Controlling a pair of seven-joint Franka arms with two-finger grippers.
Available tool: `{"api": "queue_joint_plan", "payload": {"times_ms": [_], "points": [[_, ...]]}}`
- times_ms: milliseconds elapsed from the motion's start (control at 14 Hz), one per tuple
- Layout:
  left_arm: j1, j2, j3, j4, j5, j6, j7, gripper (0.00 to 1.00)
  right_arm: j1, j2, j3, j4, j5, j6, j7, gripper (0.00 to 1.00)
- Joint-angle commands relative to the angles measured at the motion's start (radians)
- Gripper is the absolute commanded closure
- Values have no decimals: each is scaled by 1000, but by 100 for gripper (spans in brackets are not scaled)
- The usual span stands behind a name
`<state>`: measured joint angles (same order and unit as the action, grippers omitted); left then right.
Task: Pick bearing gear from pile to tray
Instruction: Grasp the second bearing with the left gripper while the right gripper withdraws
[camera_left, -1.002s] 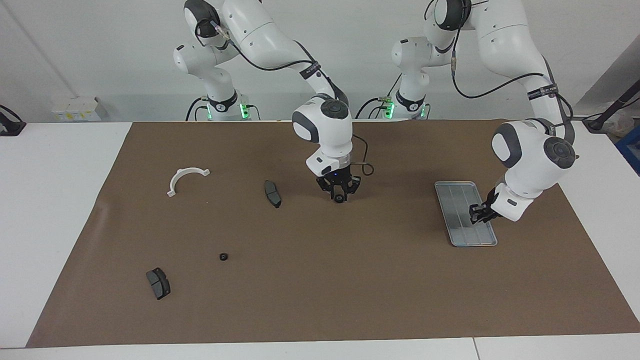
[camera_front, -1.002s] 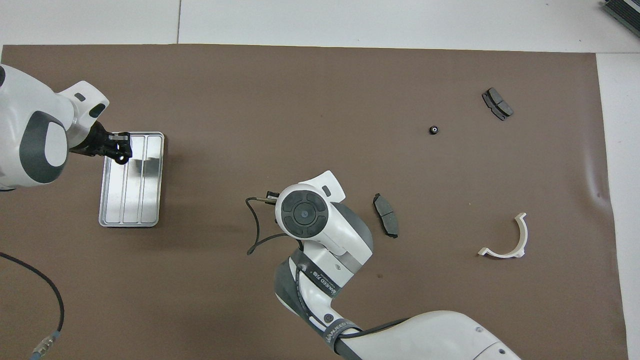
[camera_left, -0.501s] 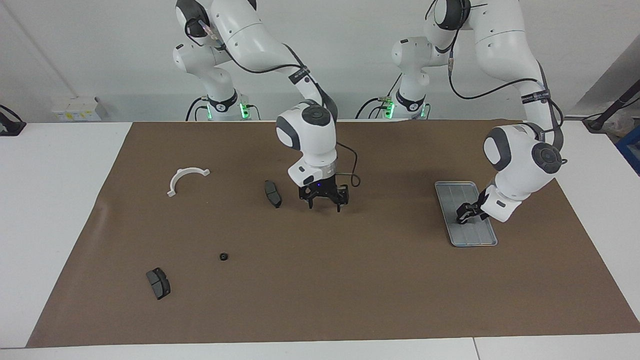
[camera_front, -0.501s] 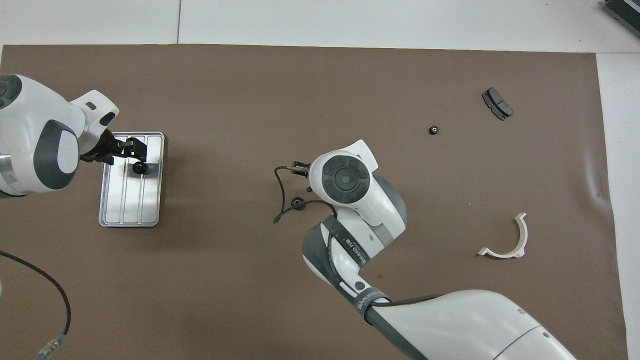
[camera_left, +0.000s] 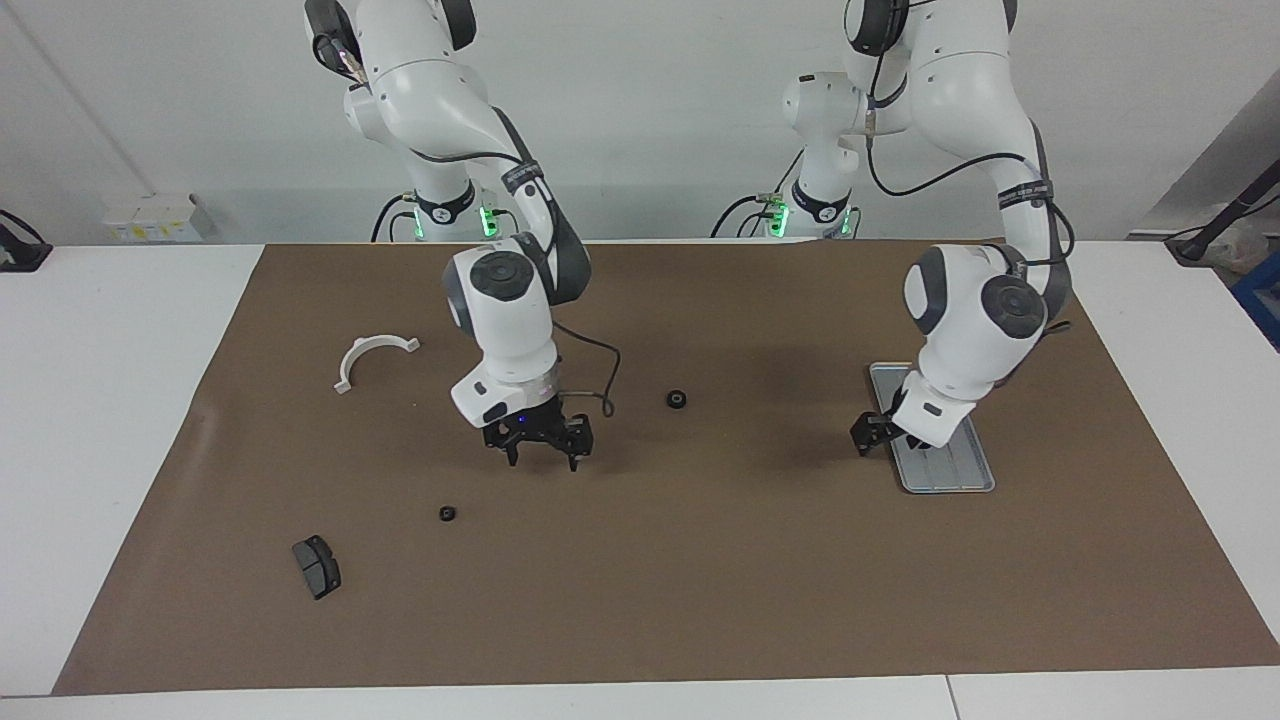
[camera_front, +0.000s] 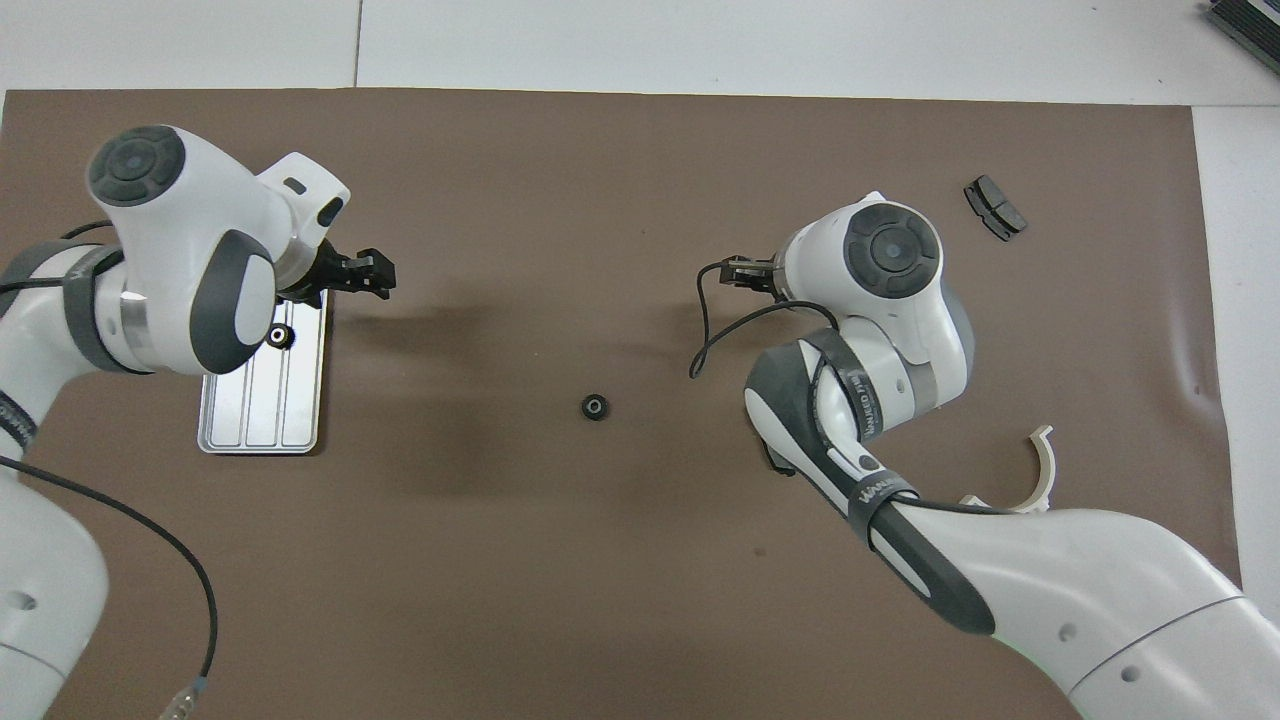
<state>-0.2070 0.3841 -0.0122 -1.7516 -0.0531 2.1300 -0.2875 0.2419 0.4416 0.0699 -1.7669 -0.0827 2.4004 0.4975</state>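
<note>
One gear (camera_front: 282, 337) lies in the tray (camera_front: 262, 440); two gears (camera_left: 677, 399) remain out as both grippers (camera_left: 538, 446) hover, fingers spread, empty.

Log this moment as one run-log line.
left gripper: open, over mat beside tray | right gripper: open, empty, over mat | first gear: in tray | second gear, third gear: on mat
</note>
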Motion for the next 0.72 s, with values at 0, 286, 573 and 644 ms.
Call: {"api": "queue_joint_plan", "payload": {"times_ms": [0, 286, 573, 644], "points": [[-141, -5, 17, 3, -5, 30, -189, 15, -94, 25, 21, 32, 44, -14, -167, 10], [-323, -8, 17, -8, -7, 91, -392, 16, -171, 71, 21, 61, 43, -14, -267, 24], [-402, -14, 15, -52, -7, 119, -398, 17, -194, 103, 21, 69, 46, 0, -286, 44], [-407, -19, 15, -71, -7, 120, -391, 19, -194, 115, 21, 81, 47, 2, -284, 45]]}}
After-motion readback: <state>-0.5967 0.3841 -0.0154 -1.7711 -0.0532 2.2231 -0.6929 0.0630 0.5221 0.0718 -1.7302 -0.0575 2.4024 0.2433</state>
